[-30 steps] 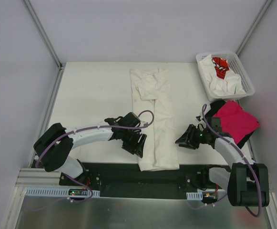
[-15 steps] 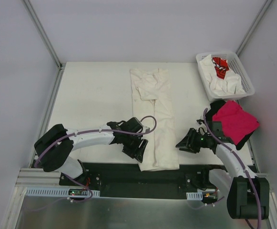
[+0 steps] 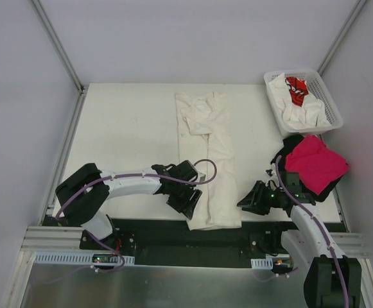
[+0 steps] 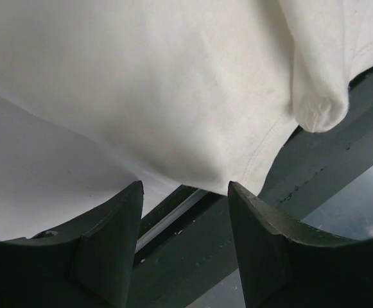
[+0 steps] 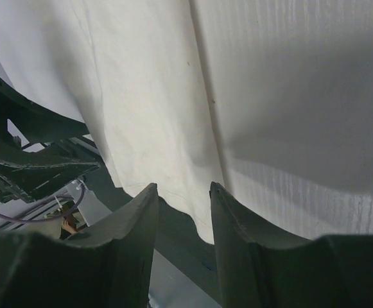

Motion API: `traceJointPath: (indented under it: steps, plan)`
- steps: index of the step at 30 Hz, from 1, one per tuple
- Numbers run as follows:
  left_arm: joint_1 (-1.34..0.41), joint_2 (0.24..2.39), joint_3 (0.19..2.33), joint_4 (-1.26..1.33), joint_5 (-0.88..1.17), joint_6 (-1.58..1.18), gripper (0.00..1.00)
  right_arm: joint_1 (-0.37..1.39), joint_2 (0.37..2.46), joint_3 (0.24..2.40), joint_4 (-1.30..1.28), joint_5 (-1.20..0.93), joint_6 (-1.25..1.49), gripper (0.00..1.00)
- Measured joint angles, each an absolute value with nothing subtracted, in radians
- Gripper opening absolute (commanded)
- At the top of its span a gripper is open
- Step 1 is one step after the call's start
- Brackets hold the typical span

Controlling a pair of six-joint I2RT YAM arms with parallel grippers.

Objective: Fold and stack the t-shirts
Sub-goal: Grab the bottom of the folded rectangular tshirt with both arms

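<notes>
A cream-white t-shirt [image 3: 208,154] lies folded into a long strip down the middle of the table, its hem hanging over the near edge. My left gripper [image 3: 189,206] sits at the hem's left corner, open, with the cloth's edge [image 4: 237,167] just beyond its fingertips. My right gripper [image 3: 245,202] is open at the hem's right corner; the hem [image 5: 192,192] lies right at its tips, not pinched. A magenta-pink t-shirt [image 3: 314,162] rests folded on a black one [image 3: 291,145] at the right. More t-shirts, white and one with red print [image 3: 296,90], fill the basket.
A white lattice basket [image 3: 327,96] stands at the back right corner. The stack of folded shirts sits close behind my right arm. A black rail [image 3: 173,231] runs along the table's near edge under the hem. Grey walls enclose the table.
Both grippers have moved toward the near edge, down along the strip's sides to its hem corners. The shirt has not shifted.
</notes>
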State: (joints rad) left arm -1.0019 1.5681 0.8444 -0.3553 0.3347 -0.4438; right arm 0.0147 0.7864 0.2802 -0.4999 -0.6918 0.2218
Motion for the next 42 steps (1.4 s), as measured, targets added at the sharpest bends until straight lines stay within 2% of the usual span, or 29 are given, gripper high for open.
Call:
traceJointPath:
  steps: [11, 21, 31, 42]
  plan:
    - [-1.003, 1.6, 0.931, -0.326, 0.331, -0.404, 0.54, 0.015, 0.85, 0.337, -0.536, -0.677, 0.22, 0.41]
    - [-1.003, 1.62, 0.923, -0.303, 0.295, -0.409, 0.54, 0.015, 0.92, 0.337, -0.506, -0.678, 0.22, 0.41]
    - [-1.002, 1.443, 0.85, -0.295, 0.118, -0.496, 0.54, 0.015, 1.016, 0.34, -0.461, -0.69, 0.21, 0.41]
    - [-1.002, 1.437, 0.833, -0.289, 0.095, -0.556, 0.53, 0.014, 1.036, 0.355, -0.448, -0.697, 0.205, 0.41]
